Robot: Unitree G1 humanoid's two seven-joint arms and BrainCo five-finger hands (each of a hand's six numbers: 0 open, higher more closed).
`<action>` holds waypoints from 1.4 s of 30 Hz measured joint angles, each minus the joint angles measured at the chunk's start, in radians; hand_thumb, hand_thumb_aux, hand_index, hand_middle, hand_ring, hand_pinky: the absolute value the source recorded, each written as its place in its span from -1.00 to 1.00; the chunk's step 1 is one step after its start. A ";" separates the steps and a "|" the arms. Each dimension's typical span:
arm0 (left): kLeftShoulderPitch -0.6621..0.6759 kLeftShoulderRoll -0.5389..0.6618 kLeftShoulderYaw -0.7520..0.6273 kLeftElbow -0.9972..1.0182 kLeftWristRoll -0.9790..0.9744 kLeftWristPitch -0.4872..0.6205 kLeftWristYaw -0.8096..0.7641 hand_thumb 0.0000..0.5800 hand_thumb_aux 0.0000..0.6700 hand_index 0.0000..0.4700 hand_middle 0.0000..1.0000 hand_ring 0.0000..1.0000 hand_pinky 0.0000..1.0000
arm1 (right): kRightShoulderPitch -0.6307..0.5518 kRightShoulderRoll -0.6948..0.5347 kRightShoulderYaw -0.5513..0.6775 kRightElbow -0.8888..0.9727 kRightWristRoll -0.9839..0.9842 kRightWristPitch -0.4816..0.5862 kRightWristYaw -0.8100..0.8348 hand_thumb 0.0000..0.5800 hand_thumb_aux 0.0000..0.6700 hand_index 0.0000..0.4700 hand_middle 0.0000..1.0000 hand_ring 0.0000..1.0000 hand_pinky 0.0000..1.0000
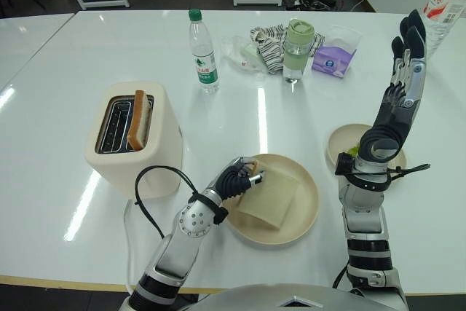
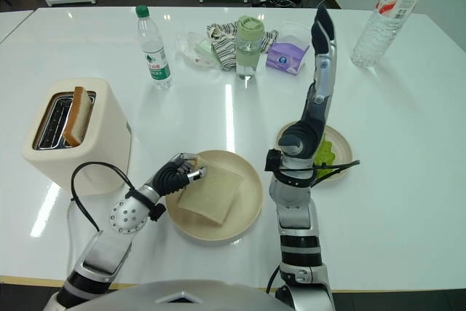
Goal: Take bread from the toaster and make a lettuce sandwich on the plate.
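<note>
Table: white and glossy; it carries everything named below.
Toaster: cream, on the robot's left side of the table; slots face up.
Standing slice: one piece of bread upright in a toaster slot; its browned crust rises above the top.
Plate: round and beige, in the near centre, just right of the toaster.
Flat slice: pale bread lying on the plate; it covers much of the plate's middle; its left corner is lifted slightly at the rim.
Left hand: low over the plate's left rim; the fingers are curled and pinch the flat slice at its left corner.
Right hand: raised well above the table, forearm upright; the fingers are straight, pressed close together and pointing up; it holds nothing.
Small dish: beige, just right of the plate, partly hidden behind the right forearm.
Lettuce: green leaves lying in the small dish.
Water bottle: green cap, upright, behind the toaster and plate.
Tumbler: pale green lid, upright, right of the water bottle.
Striped cloth: crumpled, just beside the tumbler.
Tissue pack: purple, right of the tumbler.
Clear bottle: at the far right edge of the table.
</note>
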 measured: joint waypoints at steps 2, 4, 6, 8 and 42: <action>-0.007 0.016 -0.002 0.022 0.051 -0.037 0.019 -1.00 -1.00 -1.00 -1.00 -1.00 -1.00 | 0.000 0.000 0.001 -0.004 0.000 0.001 0.004 -1.00 -1.00 -1.00 -1.00 -1.00 -1.00; -0.009 0.020 -0.003 0.029 0.089 -0.076 0.043 -1.00 -1.00 -1.00 -1.00 -1.00 -1.00 | 0.001 0.000 0.004 -0.006 0.000 0.002 0.007 -1.00 -1.00 -1.00 -1.00 -1.00 -1.00; -0.013 0.019 -0.004 0.035 0.132 -0.112 0.074 -1.00 -1.00 -1.00 -1.00 -1.00 -1.00 | 0.002 0.001 0.009 -0.006 0.000 0.002 0.011 -1.00 -1.00 -1.00 -1.00 -1.00 -1.00; -0.032 0.016 0.007 0.034 0.171 -0.143 0.115 -1.00 -1.00 -1.00 -1.00 -1.00 -1.00 | 0.003 0.002 0.015 -0.008 0.000 0.002 0.013 -1.00 -1.00 -1.00 -1.00 -1.00 -1.00; -0.098 -0.221 0.394 -0.172 0.185 -0.663 0.574 -1.00 -1.00 -1.00 -1.00 -1.00 -1.00 | -0.196 -0.935 0.334 0.906 -0.822 0.333 -0.279 -1.00 -1.00 -1.00 -1.00 -1.00 -1.00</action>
